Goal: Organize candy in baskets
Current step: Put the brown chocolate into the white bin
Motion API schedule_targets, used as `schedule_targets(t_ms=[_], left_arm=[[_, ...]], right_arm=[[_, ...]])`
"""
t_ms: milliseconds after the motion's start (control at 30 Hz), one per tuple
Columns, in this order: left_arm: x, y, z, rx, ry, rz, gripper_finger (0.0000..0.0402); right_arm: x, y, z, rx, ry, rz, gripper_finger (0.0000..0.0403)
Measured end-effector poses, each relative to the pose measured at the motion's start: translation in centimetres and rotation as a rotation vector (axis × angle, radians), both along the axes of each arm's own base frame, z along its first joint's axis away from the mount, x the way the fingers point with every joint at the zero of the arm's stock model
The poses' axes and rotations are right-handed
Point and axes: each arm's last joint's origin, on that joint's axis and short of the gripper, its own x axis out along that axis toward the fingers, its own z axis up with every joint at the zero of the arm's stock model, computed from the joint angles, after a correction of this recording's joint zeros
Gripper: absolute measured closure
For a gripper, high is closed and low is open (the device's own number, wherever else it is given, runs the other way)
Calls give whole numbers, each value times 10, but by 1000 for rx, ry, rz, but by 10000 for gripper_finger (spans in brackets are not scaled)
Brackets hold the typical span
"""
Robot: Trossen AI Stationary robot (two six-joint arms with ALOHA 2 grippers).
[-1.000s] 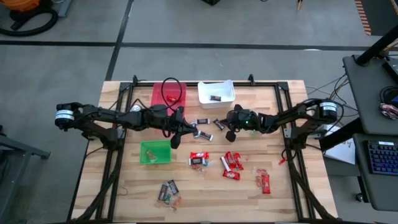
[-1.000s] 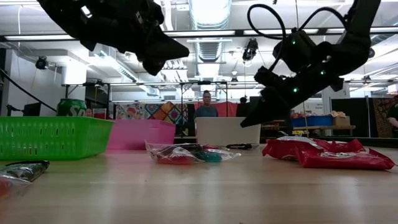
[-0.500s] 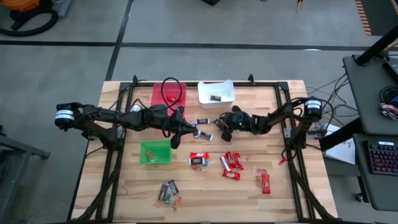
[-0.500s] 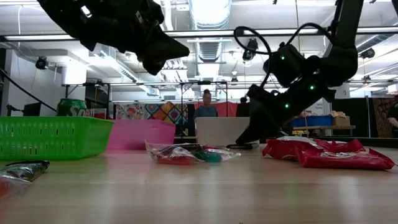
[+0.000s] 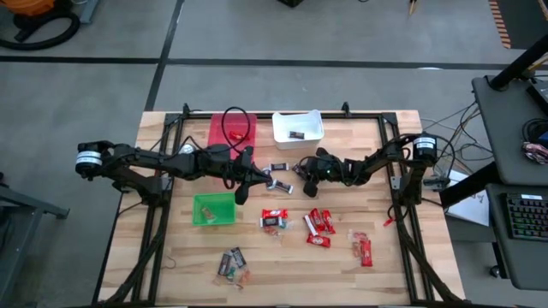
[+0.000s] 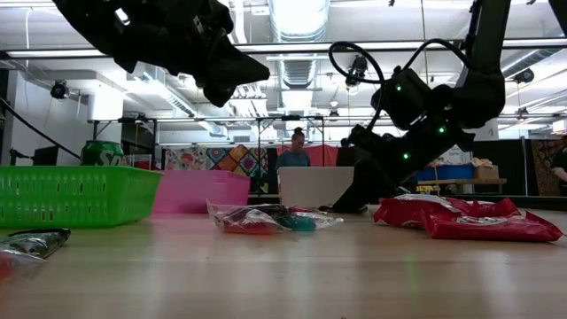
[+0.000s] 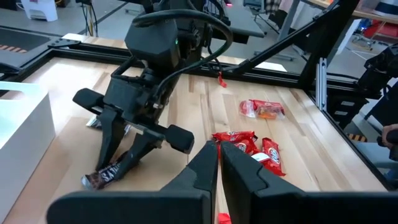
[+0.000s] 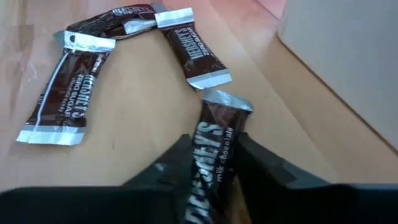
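Note:
Three baskets stand on the table: red (image 5: pixel 231 130), white (image 5: pixel 297 128) with one dark piece in it, and green (image 5: pixel 214 209). Candy lies loose: dark mini bars (image 5: pixel 278 168) mid-table, red bars (image 5: pixel 318 224) and mixed pieces (image 5: pixel 233 263) nearer the front. My right gripper (image 8: pixel 211 155) is down at the table in front of the white basket, closing on one dark mini bar (image 8: pixel 214 134). Three more dark bars (image 8: pixel 65 93) lie just beyond it. My left gripper (image 7: pixel 219 163) hangs shut and empty above the table's middle, near the green basket. My right gripper is closing on the dark mini bar from its two long sides (image 8: pixel 205 158), one finger on each side. The fingers slant down from the table's right and lie along the bar. The bar lies flat on the wood, its silver end (image 8: pixel 227 99) sticking out past the fingertips.
The white basket's wall (image 8: pixel 348 68) stands close beside my right gripper. A green can (image 6: pixel 102 152) shows behind the green basket. A red pack (image 5: pixel 366 249) lies at the front right. A person (image 6: pixel 297 151) stands far off in the room.
My right gripper has sunk from above the table down to the wood and moved a little toward the table's left edge, tipping further downward, onto one of the dark mini bars. The bar lies where it lay.

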Motion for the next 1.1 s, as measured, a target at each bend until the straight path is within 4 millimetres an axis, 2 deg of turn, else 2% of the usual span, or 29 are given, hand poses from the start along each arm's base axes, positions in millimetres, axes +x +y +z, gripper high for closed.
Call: schedule_targets(t_ms=[133,233,433,767,967,1100], left_arm=[[0,0,0,0,0,0,398],[0,0,0,0,0,0,398],[0,0,0,-8,2,2,398],[-1,0,-4,-14,8,3,398],[7,0,-14,-50,5,7,398],[16,0,-29,-56,33,7,389]], right_arm=[[-1,0,0,-2,6,1,364],[-1,0,0,-9,5,0,387],[0,0,11,-13,-27,4,394],[0,3,41,36,-152,88,394],[3,7,53,12,-235,107,394],[6,11,58,-6,-284,122,394]])
